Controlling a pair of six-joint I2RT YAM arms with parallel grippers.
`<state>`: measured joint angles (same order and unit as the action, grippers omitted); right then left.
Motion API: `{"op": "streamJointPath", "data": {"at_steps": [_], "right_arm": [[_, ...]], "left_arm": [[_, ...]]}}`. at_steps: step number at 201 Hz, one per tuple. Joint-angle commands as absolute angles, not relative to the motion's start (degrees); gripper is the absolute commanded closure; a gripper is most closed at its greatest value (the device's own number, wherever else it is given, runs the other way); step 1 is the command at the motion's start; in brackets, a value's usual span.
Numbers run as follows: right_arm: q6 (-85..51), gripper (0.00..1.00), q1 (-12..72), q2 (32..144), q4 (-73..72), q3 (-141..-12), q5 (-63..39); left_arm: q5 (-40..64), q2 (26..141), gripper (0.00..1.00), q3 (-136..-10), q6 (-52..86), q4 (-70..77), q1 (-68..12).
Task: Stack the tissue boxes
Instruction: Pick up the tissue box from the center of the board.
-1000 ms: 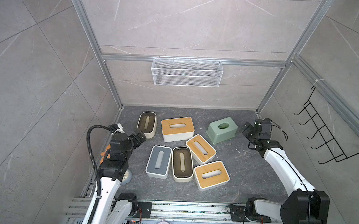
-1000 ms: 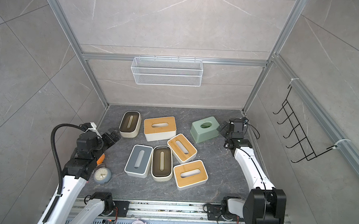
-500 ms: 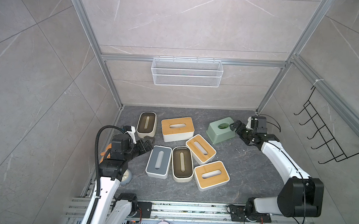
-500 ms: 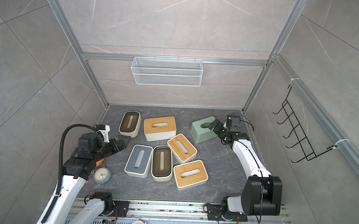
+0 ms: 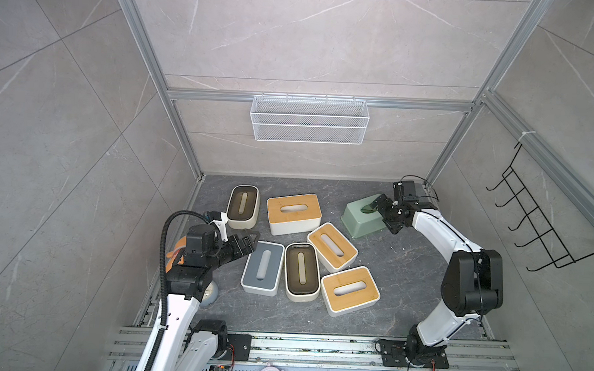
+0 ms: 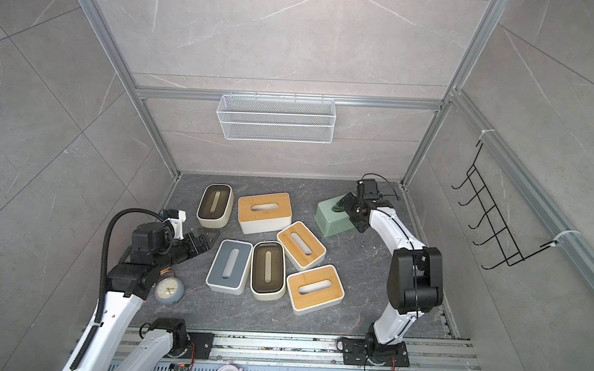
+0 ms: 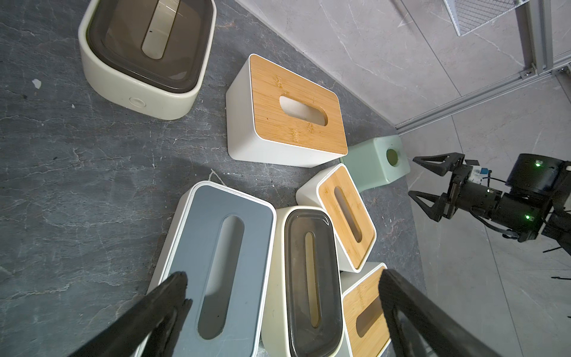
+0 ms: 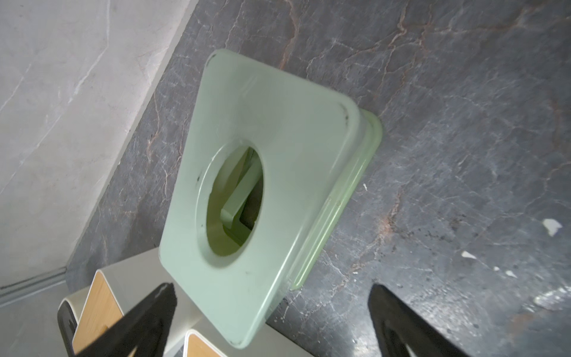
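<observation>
Left hand [image 7: 282, 278] first: its black fingers [image 7: 154, 312] are spread wide with nothing between them. They hang over the near end of the white tissue box with the grey-blue lid [image 7: 213, 235]. The left wrist view also frames the cream tissue box with the dark brown lid [image 7: 312, 272] right next to it. In both top views that hand [image 5: 252, 241] just looks parked at the grey-blue box's corner.

Right hand [image 8: 272, 289] is wide open and empty too. Its own wrist view shows the near corner of the sage green plastic tissue box with the round hole [image 8: 278, 139] sitting between the fingers. I can't tell if either finger touches it. In a top view the hand [image 5: 382, 214] hides part of that hole. The left wrist view gives it side-on, with the right hand [image 7: 414, 176] at the green box's end.

Further out, all seven boxes sit on the dark grey stone bench [image 5: 405, 284], none stacked. A second cream box [image 5: 242, 206] is back left, and three white boxes with bamboo lids [image 5: 293, 213] [image 5: 332, 246] [image 5: 350, 290] run through the middle. A round grey alarm clock [image 6: 169, 291] by the left arm shows its face in a top view only.
</observation>
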<state>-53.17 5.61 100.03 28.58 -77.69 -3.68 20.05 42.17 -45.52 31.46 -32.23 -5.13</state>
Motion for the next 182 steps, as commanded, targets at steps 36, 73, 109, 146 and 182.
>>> {"op": "streamJointPath", "data": {"at_steps": [36, 73, 109, 146, 182], "right_arm": [[-63.4, 0.13, 6.1, 106.9, 32.1, -83.4, -1.4], [-65.6, 0.23, 6.8, 109.2, 33.2, -85.5, -0.6], [-66.8, 0.32, 7.2, 110.6, 33.4, -86.8, -0.8], [-68.0, 0.38, 7.5, 111.8, 34.8, -88.2, -1.1], [-68.9, 0.49, 7.7, 112.7, 35.7, -89.0, -1.4]], "left_arm": [[20.7, 40.5, 0.01, -45.1, 29.8, -31.3, -5.0], [20.7, 40.6, 0.01, -45.3, 29.6, -31.2, -5.0], [20.6, 40.4, 0.02, -45.1, 29.7, -31.0, -5.0], [20.7, 40.4, 0.02, -45.2, 29.9, -31.0, -5.0], [20.8, 40.2, 0.02, -45.2, 29.9, -31.1, -5.0]]}}
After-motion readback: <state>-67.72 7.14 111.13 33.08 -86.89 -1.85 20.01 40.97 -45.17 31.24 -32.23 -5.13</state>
